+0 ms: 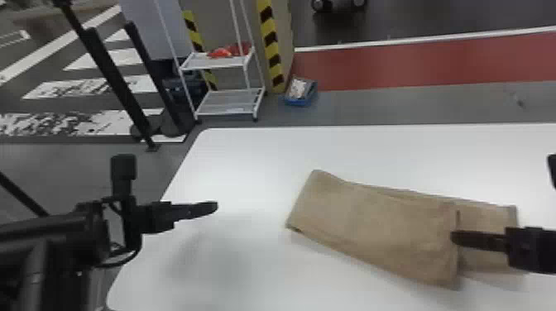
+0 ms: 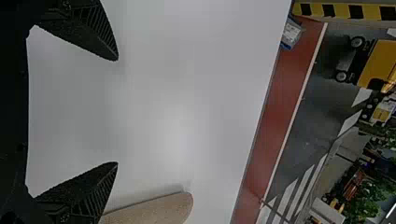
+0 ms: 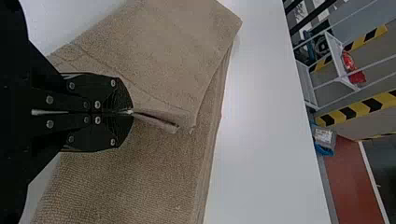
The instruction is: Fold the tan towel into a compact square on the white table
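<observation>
Tan towel (image 1: 372, 219) lies layered, oblong, right end effector (image 1: 457, 238) clamping it, left end effector (image 1: 210, 207) spread.

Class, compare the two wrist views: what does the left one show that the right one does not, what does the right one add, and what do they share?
Left wrist view: left tool, fingers apart over the white table; yellow vehicle; green plants.
Right wrist view: right tool, closed on a raised fold of the tan towel; white rack bearing a red item.
Both: towel, table, blue bin, red floor strip.
</observation>
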Controlling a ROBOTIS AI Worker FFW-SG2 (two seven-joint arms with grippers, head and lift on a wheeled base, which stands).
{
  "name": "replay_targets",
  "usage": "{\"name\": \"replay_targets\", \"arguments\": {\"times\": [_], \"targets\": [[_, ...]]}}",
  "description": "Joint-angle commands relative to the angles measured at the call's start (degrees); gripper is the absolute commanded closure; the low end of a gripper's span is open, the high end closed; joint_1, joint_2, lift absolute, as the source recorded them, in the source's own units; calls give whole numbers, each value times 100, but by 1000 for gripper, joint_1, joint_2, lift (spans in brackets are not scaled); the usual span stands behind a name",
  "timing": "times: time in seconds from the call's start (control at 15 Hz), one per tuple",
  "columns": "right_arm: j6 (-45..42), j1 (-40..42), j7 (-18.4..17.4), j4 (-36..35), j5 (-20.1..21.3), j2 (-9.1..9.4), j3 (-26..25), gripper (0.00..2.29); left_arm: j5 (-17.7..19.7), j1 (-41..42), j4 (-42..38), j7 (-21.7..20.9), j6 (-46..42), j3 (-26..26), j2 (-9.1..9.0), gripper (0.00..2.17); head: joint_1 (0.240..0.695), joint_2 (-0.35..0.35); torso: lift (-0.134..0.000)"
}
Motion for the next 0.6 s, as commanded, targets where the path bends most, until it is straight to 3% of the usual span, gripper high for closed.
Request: {"name": "replay_targets", "arguments": {"times": [0.0,0.13,0.4,0.53], "targets": [[-88,-198,-14,121,-89,5,-237,1170,2,21,0,0,0,7,6,90,695,262,-123],[-88,-497,57,200,-353,5,-527,1166,-7,30,0,0,0,7,6,90,695,250,-123],[-71,-682,65,727,-151,5,-659,1166,11,56,-9,-18,0,16,6,90,695,221,-123],[-369,-805,118,956,-274,5,-835,1170,11,65,-9,-18,0,33,6,90,695,214,-123]]}}
